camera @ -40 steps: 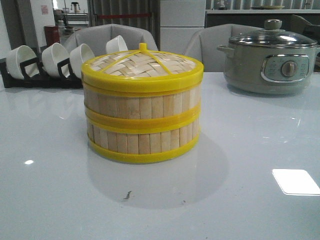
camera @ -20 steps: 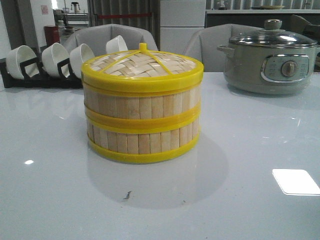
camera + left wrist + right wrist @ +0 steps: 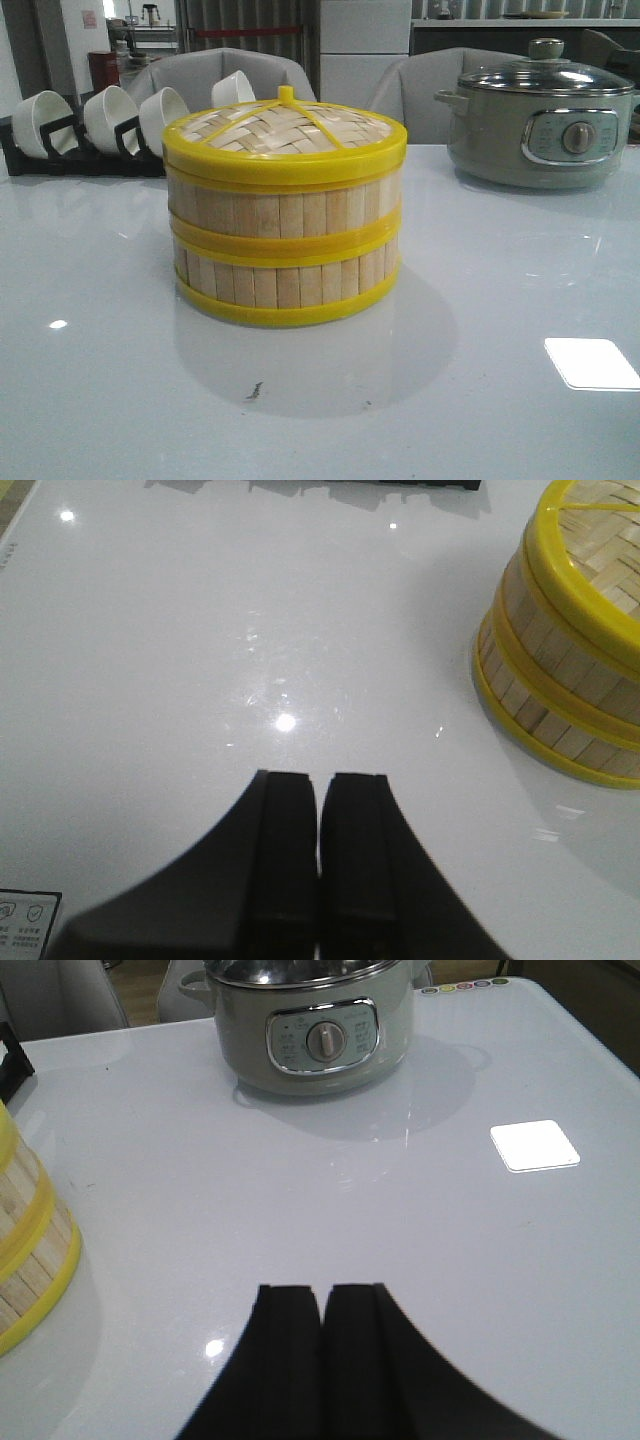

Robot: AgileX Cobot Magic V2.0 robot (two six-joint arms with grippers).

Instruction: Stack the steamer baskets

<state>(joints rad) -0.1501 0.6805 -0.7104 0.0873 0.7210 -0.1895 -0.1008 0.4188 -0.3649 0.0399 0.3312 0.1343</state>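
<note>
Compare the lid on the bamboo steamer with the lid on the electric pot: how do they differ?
The steamer lid is woven bamboo with a yellow rim; the pot lid looks like clear glass with a metal rim. The steamer lid has a small yellow nub at its centre; the pot lid has a larger rounded grey knob. The steamer lid stands nearer the camera, the pot lid farther back on the right. Both are round and sit closed.

No text is legible; the corner sticker (image 3: 28, 920) shows only tiny symbols.
</note>
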